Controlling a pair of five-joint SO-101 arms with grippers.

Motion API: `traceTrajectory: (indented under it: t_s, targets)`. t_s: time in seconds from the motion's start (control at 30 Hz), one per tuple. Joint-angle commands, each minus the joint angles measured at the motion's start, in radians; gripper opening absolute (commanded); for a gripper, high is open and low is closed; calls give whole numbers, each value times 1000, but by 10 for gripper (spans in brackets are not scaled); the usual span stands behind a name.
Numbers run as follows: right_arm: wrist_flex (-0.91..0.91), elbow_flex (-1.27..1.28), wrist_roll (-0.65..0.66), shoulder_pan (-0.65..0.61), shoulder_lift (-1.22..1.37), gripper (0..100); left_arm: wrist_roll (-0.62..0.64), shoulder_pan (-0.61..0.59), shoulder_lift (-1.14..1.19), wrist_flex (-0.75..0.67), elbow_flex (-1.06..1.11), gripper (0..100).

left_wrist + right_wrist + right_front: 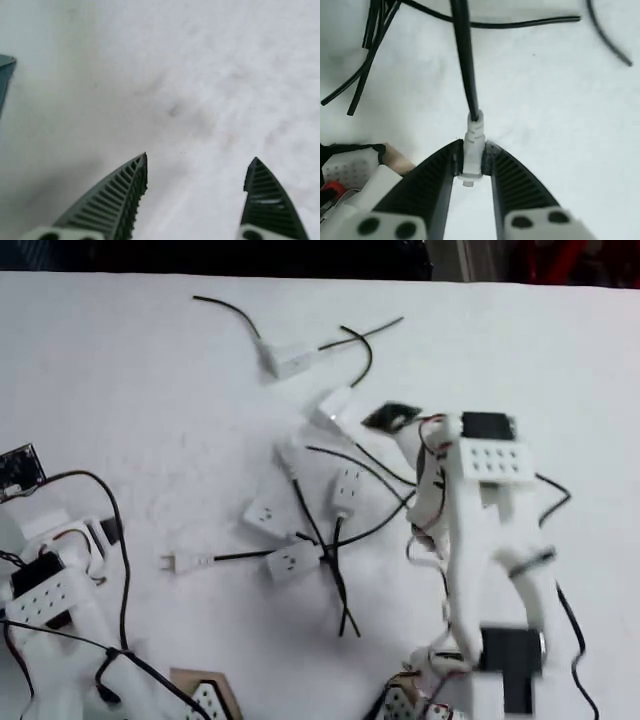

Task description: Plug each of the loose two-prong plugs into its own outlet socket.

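Note:
My right gripper (472, 165) is shut on a white two-prong plug (472, 147), whose black cable (465, 60) runs away toward the tangle of cords. From above, the right gripper (388, 420) hangs right of the middle of the table, beside a white piece (333, 405). White outlet sockets (268, 515) (293, 560) (347, 490) lie among crossed cables at the centre, and another socket (290, 360) lies farther back. A loose plug (180, 562) rests left of them, prongs pointing left. My left gripper (200, 158) is open over bare white table.
The left arm (45, 590) sits at the near left corner with black wires looping round it. A perforated board (205, 698) lies at the front edge. Loose cable ends (345, 625) trail toward the front. A dark teal edge (5, 75) shows beside the left gripper.

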Motion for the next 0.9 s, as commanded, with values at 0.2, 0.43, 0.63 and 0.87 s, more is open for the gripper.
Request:
traceTrajectory:
  t_s: [0.2,0.43,0.63,0.87]
  targets:
    - [-84,106,-135,-62,-367,18,0,125,-28,51,-115,309]
    - [-331,279,-364,-159,-532,18,-198,312,-28,275,-319,310]
    - [-542,407,-529,-160,-562,18,-407,512,-28,436,-419,309]
    - [-751,537,-675,-42,-572,18,-485,783,-28,569,-454,308]
